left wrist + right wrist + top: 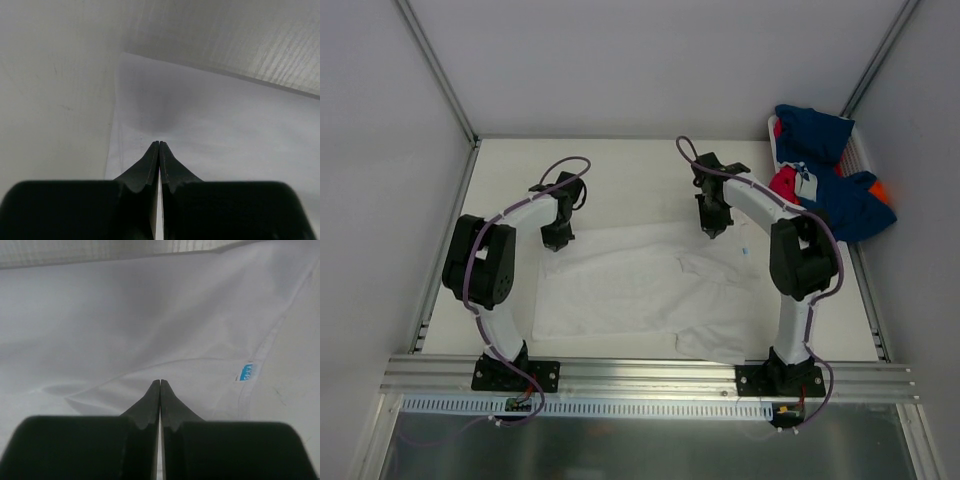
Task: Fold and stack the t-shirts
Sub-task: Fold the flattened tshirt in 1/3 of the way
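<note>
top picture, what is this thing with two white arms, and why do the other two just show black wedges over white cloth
It is a robot: two arms bolted at the near edge of a table. The top picture looks down from above and behind them. The other two come from cameras on the wrists; the black wedges are each arm's fingers. A white t-shirt lies spread on the table, its blue neck label showing. A heap of shirts, navy, red and orange, sits far right. The left gripper and right gripper are shut, tips at the shirt's far edge; whether they pinch cloth is unclear.
</note>
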`<action>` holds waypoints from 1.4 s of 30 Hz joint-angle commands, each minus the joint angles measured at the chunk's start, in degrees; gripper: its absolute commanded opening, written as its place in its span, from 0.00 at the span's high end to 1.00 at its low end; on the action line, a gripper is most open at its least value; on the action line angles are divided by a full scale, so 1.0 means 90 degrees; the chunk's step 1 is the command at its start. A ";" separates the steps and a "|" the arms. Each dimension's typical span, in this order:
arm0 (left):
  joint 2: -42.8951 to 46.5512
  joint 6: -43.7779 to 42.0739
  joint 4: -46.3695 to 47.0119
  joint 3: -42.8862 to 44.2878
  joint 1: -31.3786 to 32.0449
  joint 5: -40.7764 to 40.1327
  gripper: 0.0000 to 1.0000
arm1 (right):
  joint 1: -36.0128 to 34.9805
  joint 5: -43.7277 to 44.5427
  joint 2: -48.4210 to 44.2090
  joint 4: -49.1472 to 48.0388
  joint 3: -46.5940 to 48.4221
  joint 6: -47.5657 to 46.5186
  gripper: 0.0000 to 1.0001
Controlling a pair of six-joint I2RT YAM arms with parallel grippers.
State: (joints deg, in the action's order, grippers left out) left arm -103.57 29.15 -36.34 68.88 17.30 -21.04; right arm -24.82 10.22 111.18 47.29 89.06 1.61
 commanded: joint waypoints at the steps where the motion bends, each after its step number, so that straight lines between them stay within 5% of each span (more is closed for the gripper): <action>1: -0.0084 -0.0065 -0.0123 0.0247 0.0041 0.0081 1.00 | 0.0111 -0.0364 0.0341 0.0137 0.0475 -0.0130 1.00; 16: -0.0728 -0.0260 -0.0123 0.0666 -0.0125 0.0208 1.00 | 0.0511 -0.0511 0.1309 0.0078 0.0632 -0.0286 1.00; 25: -0.1402 -0.0475 -0.0181 0.1428 -0.0545 0.0618 1.00 | 0.0687 -0.0725 0.2080 0.0595 0.1978 -0.0296 0.99; 33: -0.2407 -0.0709 -0.0552 0.3183 -0.0867 0.0872 1.00 | 0.0931 -0.1027 0.3465 0.1512 0.4446 -0.0364 1.00; 42: -0.3589 -0.0856 -0.1089 0.5187 -0.1082 0.1068 1.00 | 0.1361 -0.1799 0.3966 0.1280 0.5329 -0.0383 1.00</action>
State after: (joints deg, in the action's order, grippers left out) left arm -132.92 22.87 -42.98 110.89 8.25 -13.21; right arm -13.50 -3.33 145.75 58.26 134.93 -0.95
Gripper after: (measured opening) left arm 0.003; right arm 0.009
